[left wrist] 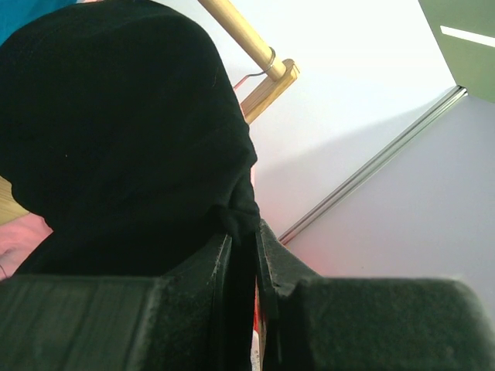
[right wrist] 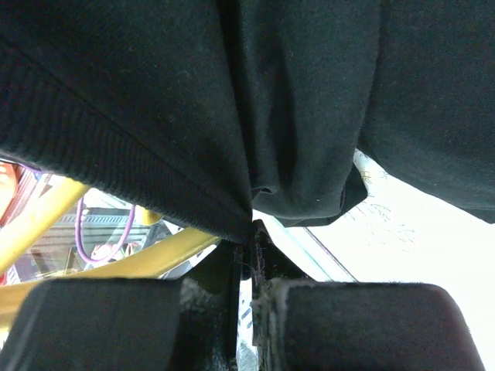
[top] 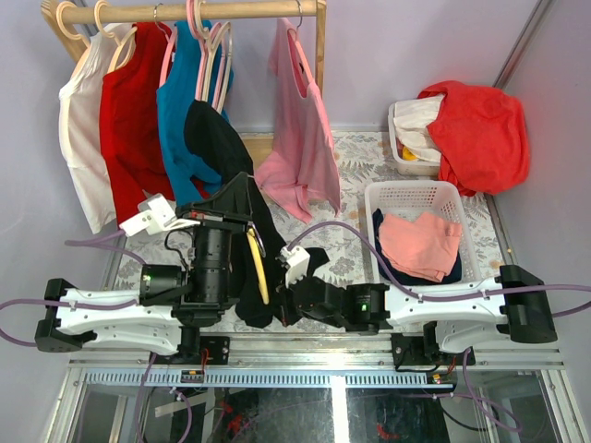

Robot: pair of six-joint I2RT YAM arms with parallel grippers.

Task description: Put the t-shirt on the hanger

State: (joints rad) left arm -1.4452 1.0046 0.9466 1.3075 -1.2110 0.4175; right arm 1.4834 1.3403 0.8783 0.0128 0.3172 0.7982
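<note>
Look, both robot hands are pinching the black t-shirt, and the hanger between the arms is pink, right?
Not quite. The hanger between the arms is yellow, not pink; the top external view shows it. The rest holds: the left gripper and the right gripper both pinch the black t-shirt.

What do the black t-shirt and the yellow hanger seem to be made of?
The black t-shirt looks like soft matte knit cloth: it drapes in folds with a ribbed edge. The yellow hanger is probably smooth plastic: thin, evenly coloured, slightly glossy.
</note>
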